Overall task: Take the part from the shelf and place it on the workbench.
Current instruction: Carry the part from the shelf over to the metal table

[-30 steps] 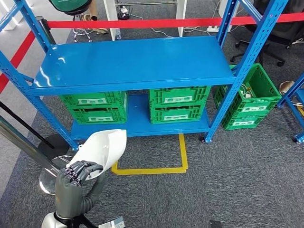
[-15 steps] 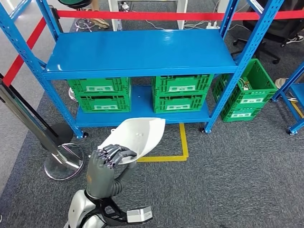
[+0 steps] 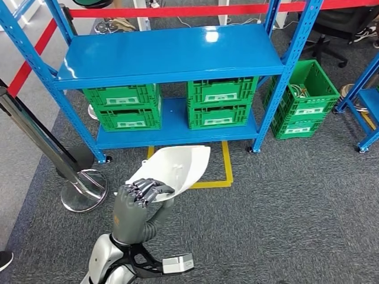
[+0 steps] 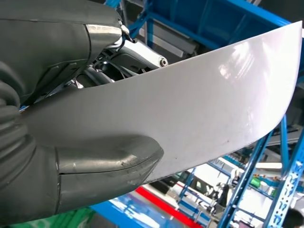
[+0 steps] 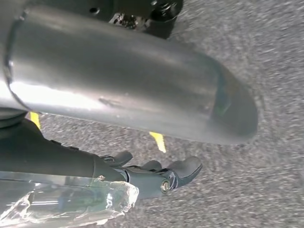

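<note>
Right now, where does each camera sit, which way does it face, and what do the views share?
Head view: high on the body, facing forward and down at the blue shelf, its green crates and the carpet; the left hand holds the white part.
Left wrist view: behind the left hand, facing along the white part toward blue shelf uprights.
Right wrist view: behind the right hand, facing down at carpet.
Shared: head and left wrist views both show the white part in the left hand.

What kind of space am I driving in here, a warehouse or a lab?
Likely a workshop or test floor with storage: blue steel shelving, green plastic crates, a red barrier belt and yellow floor tape on grey carpet.
</note>
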Robot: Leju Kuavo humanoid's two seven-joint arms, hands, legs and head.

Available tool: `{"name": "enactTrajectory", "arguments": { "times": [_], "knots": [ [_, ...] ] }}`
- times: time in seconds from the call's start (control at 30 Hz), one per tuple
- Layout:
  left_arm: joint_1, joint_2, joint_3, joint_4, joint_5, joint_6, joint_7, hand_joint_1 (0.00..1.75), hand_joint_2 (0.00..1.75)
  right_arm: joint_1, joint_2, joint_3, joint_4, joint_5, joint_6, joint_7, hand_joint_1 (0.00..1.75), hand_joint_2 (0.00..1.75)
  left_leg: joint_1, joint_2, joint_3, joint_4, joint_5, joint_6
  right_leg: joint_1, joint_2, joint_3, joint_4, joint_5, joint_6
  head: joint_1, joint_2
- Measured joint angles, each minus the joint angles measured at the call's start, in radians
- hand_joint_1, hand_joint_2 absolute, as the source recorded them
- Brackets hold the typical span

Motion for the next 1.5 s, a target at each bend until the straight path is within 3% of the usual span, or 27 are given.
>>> {"name": "enactTrajectory", "arguments": {
  "times": [0.07, 0.1, 0.2, 0.27, 0.37, 0.4, 0.47, 0.5, 0.57, 0.63, 0.7, 0.73, 0.8, 0.87, 0.9, 0.97, 1.0, 1.07, 1.13, 1.17, 1.23, 1.27, 1.3, 1.37, 1.43, 1.47, 1.5],
  "knots": [
    [0.028, 0.012, 0.009, -0.019, 0.001, 0.013, 0.008, 1.75, 1.75, -0.001, 0.007, 0.003, 0.001, 0.03, -0.011, -0.011, 0.0, 0.0, -0.002, -0.022, 0.088, -0.133, 0.017, 0.022, 0.002, 0.008, -0.018, 0.006, 0.012, 0.005, 0.004, 0.0],
    [0.051, 0.022, 0.019, -0.037, 0.006, 0.021, 0.011, 1.75, 1.75, -0.003, 0.013, 0.006, 0.001, 0.047, -0.019, -0.021, 0.0, 0.0, -0.005, -0.032, 0.115, -0.18, 0.015, 0.029, 0.0, 0.014, -0.025, 0.007, 0.02, 0.011, 0.005, 0.0],
    [0.129, 0.056, 0.065, -0.094, 0.032, 0.035, 0.006, 1.75, 1.75, -0.006, 0.03, 0.022, 0.002, 0.089, -0.037, -0.046, 0.0, 0.0, -0.007, -0.024, 0.128, -0.228, 0.022, 0.034, -0.007, 0.031, -0.041, 0.002, 0.04, 0.033, 0.002, 0.0],
    [0.168, 0.07, 0.097, -0.123, 0.046, 0.037, -0.003, 1.75, 1.75, -0.005, 0.04, 0.034, 0.003, 0.108, -0.041, -0.049, 0.0, 0.0, -0.001, -0.007, 0.122, -0.247, 0.039, 0.04, -0.008, 0.024, -0.063, 0.031, 0.001, 0.042, 0.003, 0.0],
    [0.205, 0.083, 0.129, -0.147, 0.052, 0.039, -0.014, 1.75, 1.75, -0.009, 0.05, 0.051, 0.004, 0.129, -0.041, -0.044, 0.0, 0.0, 0.002, 0.017, 0.099, -0.252, 0.054, 0.041, -0.016, 0.01, -0.119, 0.207, -0.117, 0.056, 0.01, 0.0],
    [0.214, 0.086, 0.137, -0.151, 0.052, 0.039, -0.016, 1.75, 1.75, -0.009, 0.053, 0.056, 0.004, 0.135, -0.041, -0.042, 0.0, 0.0, 0.002, 0.027, 0.091, -0.251, 0.06, 0.039, -0.018, 0.009, -0.13, 0.262, -0.128, 0.061, 0.01, 0.0],
    [0.223, 0.091, 0.147, -0.157, 0.052, 0.037, -0.02, 1.75, 1.75, -0.009, 0.058, 0.064, 0.004, 0.14, -0.036, -0.04, 0.0, 0.0, 0.003, 0.045, 0.077, -0.248, 0.07, 0.033, -0.021, 0.003, -0.109, 0.281, -0.087, 0.069, 0.01, 0.0],
    [0.225, 0.093, 0.151, -0.159, 0.053, 0.035, -0.022, 1.75, 1.75, -0.01, 0.059, 0.067, 0.004, 0.141, -0.031, -0.04, 0.0, 0.0, 0.004, 0.054, 0.07, -0.245, 0.074, 0.029, -0.023, -0.004, -0.073, 0.236, -0.051, 0.072, 0.01, 0.0],
    [0.226, 0.098, 0.157, -0.164, 0.054, 0.033, -0.024, 1.75, 1.75, -0.014, 0.06, 0.072, 0.004, 0.141, -0.021, -0.04, 0.0, 0.0, 0.005, 0.07, 0.058, -0.233, 0.079, 0.02, -0.021, -0.043, 0.025, 0.091, -0.03, 0.076, 0.012, 0.0],
    [0.227, 0.102, 0.161, -0.17, 0.055, 0.033, -0.025, 1.75, 1.75, -0.021, 0.061, 0.076, 0.004, 0.14, -0.016, -0.041, 0.0, 0.0, 0.001, 0.087, 0.052, -0.222, 0.083, 0.009, -0.014, -0.071, 0.08, -0.003, -0.053, 0.067, 0.013, 0.0],
    [0.227, 0.105, 0.162, -0.173, 0.055, 0.033, -0.026, 1.75, 1.75, -0.023, 0.062, 0.078, 0.004, 0.14, -0.013, -0.041, 0.0, 0.0, 0.001, 0.105, 0.05, -0.216, 0.088, 0.0, -0.01, -0.058, 0.074, -0.013, -0.056, 0.044, 0.01, 0.0],
    [0.227, 0.107, 0.162, -0.174, 0.055, 0.033, -0.027, 1.75, 1.75, -0.021, 0.062, 0.078, 0.004, 0.139, -0.013, -0.041, 0.0, 0.0, 0.004, 0.101, 0.047, -0.21, 0.083, -0.005, -0.01, -0.049, 0.066, -0.013, -0.052, 0.033, 0.009, 0.0],
    [0.228, 0.11, 0.164, -0.175, 0.055, 0.033, -0.027, 1.75, 1.75, -0.018, 0.063, 0.078, 0.004, 0.139, -0.013, -0.041, 0.0, 0.0, 0.009, 0.06, 0.026, -0.153, 0.028, -0.016, -0.009, -0.031, 0.059, -0.013, -0.039, 0.011, 0.007, 0.0],
    [0.23, 0.113, 0.165, -0.176, 0.055, 0.033, -0.027, 1.75, 1.75, -0.019, 0.063, 0.079, 0.004, 0.139, -0.013, -0.041, 0.0, 0.0, 0.012, 0.015, -0.02, -0.023, -0.06, -0.019, -0.006, -0.009, 0.046, -0.011, -0.024, -0.004, 0.003, 0.0],
    [0.231, 0.115, 0.166, -0.176, 0.055, 0.033, -0.027, 1.75, 1.75, -0.02, 0.063, 0.079, 0.004, 0.139, -0.012, -0.041, 0.0, 0.0, 0.011, 0.009, -0.041, 0.041, -0.091, -0.018, -0.003, 0.003, 0.036, -0.01, -0.017, -0.008, 0.002, 0.0],
    [0.232, 0.117, 0.167, -0.176, 0.055, 0.033, -0.027, 1.75, 1.75, -0.019, 0.063, 0.079, 0.004, 0.139, -0.012, -0.041, 0.0, 0.0, 0.01, 0.005, -0.045, 0.084, -0.091, -0.009, 0.005, 0.029, 0.02, -0.005, -0.007, -0.012, 0.001, 0.0],
    [0.232, 0.118, 0.168, -0.176, 0.055, 0.033, -0.027, 1.75, 1.75, -0.018, 0.063, 0.079, 0.004, 0.139, -0.012, -0.041, 0.0, 0.0, 0.008, 0.0, -0.022, 0.049, -0.064, -0.001, 0.008, 0.042, 0.015, -0.003, -0.004, -0.012, 0.001, 0.0],
    [0.232, 0.119, 0.171, -0.177, 0.055, 0.033, -0.027, 1.75, 1.75, -0.017, 0.065, 0.08, 0.004, 0.139, -0.012, -0.041, 0.0, 0.0, 0.002, -0.035, 0.055, -0.083, -0.001, 0.023, 0.015, 0.068, 0.008, 0.0, 0.003, -0.011, 0.002, 0.0],
    [0.233, 0.12, 0.173, -0.179, 0.055, 0.033, -0.027, 1.75, 1.75, -0.02, 0.068, 0.08, 0.005, 0.139, -0.012, -0.041, 0.0, 0.0, 0.0, -0.071, 0.105, -0.178, 0.025, 0.036, 0.017, 0.091, -0.001, 0.003, 0.011, -0.005, 0.002, 0.0],
    [0.233, 0.12, 0.174, -0.18, 0.055, 0.033, -0.027, 1.75, 1.75, -0.021, 0.07, 0.081, 0.005, 0.139, -0.012, -0.041, 0.0, 0.0, -0.001, -0.075, 0.112, -0.195, 0.024, 0.038, 0.017, 0.102, -0.007, 0.004, 0.016, 0.0, 0.001, 0.0],
    [0.231, 0.12, 0.175, -0.181, 0.055, 0.033, -0.027, 1.75, 1.75, -0.019, 0.07, 0.081, 0.005, 0.139, -0.012, -0.041, 0.0, 0.0, 0.003, -0.056, 0.11, -0.21, 0.027, 0.034, 0.015, 0.116, -0.022, 0.007, 0.022, 0.01, 0.0, 0.0],
    [0.23, 0.12, 0.175, -0.182, 0.055, 0.032, -0.027, 1.75, 1.75, -0.017, 0.069, 0.081, 0.005, 0.139, -0.012, -0.041, 0.0, 0.0, 0.006, -0.044, 0.108, -0.217, 0.03, 0.033, 0.016, 0.105, -0.034, 0.02, 0.013, 0.015, 0.001, 0.0],
    [0.23, 0.119, 0.176, -0.182, 0.055, 0.03, -0.027, 1.75, 1.75, -0.016, 0.069, 0.081, 0.005, 0.139, -0.011, -0.041, 0.0, 0.0, 0.009, -0.031, 0.105, -0.222, 0.034, 0.033, 0.017, 0.084, -0.053, 0.051, -0.009, 0.021, 0.005, 0.0],
    [0.231, 0.119, 0.177, -0.182, 0.055, 0.025, -0.028, 1.75, 1.75, -0.017, 0.069, 0.081, 0.005, 0.137, -0.009, -0.042, 0.0, 0.0, 0.011, -0.004, 0.096, -0.225, 0.042, 0.035, 0.013, 0.031, -0.11, 0.172, -0.081, 0.034, 0.011, 0.0],
    [0.23, 0.118, 0.178, -0.182, 0.052, 0.022, -0.028, 1.75, 1.75, -0.019, 0.069, 0.081, 0.005, 0.136, -0.006, -0.043, 0.0, 0.0, 0.01, 0.026, 0.087, -0.225, 0.047, 0.035, 0.003, 0.011, -0.157, 0.291, -0.13, 0.046, 0.014, 0.0],
    [0.229, 0.118, 0.178, -0.181, 0.049, 0.021, -0.028, 1.75, 1.75, -0.018, 0.069, 0.081, 0.005, 0.135, -0.006, -0.044, 0.0, 0.0, 0.01, 0.04, 0.083, -0.224, 0.05, 0.033, -0.001, 0.007, -0.155, 0.303, -0.129, 0.052, 0.014, 0.0],
    [0.226, 0.118, 0.178, -0.18, 0.047, 0.021, -0.028, 1.75, 1.75, -0.015, 0.069, 0.081, 0.005, 0.133, -0.006, -0.045, 0.0, 0.0, 0.01, 0.053, 0.081, -0.224, 0.051, 0.031, -0.006, 0.002, -0.129, 0.27, -0.11, 0.056, 0.015, 0.0]
  ]
}}
